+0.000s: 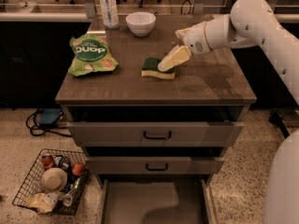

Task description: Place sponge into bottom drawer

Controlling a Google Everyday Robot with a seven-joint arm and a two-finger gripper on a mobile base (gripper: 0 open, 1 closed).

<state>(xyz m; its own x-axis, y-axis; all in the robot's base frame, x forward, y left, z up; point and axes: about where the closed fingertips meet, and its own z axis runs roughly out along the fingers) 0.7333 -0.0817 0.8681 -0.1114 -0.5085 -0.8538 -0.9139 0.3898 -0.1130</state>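
my gripper at the sponge on the cabinet top
i see the gripper's pale tip overlapping the sponge's right end, near the middle of the top; i cannot tell if it is wide or closed. the bottom drawer stands pulled out at floor level below. a green snack bag lies well to the left, a white bowl behind
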